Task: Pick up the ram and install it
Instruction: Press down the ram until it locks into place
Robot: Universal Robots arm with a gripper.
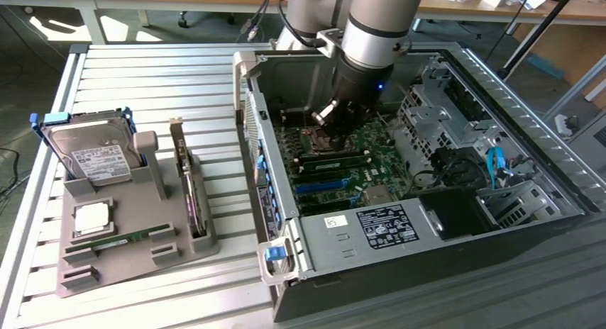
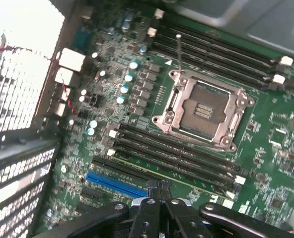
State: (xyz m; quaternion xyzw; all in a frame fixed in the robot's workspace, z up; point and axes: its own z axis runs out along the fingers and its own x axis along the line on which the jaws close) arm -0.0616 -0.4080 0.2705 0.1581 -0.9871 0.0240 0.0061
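Arm reaches down into the open grey metal computer case (image 1: 530,222); black two-finger gripper (image 1: 327,120) sits low over the green motherboard (image 1: 379,148), near the empty square processor socket with its silver metal frame (image 2: 204,109). Wrist view: gripper (image 2: 159,191) fingers pressed together, closed on nothing, tips just above the black memory slots (image 2: 177,151) beside the socket; a blue expansion slot (image 2: 114,183) lies alongside those. The ram, a long thin green circuit-board stick (image 1: 125,240), stands in a memory slot on the motherboard, close to the gripper; another such stick sits on the grey plastic parts tray (image 1: 142,261) at the exterior view's left, well apart from the gripper. The same tray holds an upright silver hard drive (image 1: 90,155), a square silver processor chip (image 1: 93,217), and a dark expansion card on edge (image 1: 189,194).
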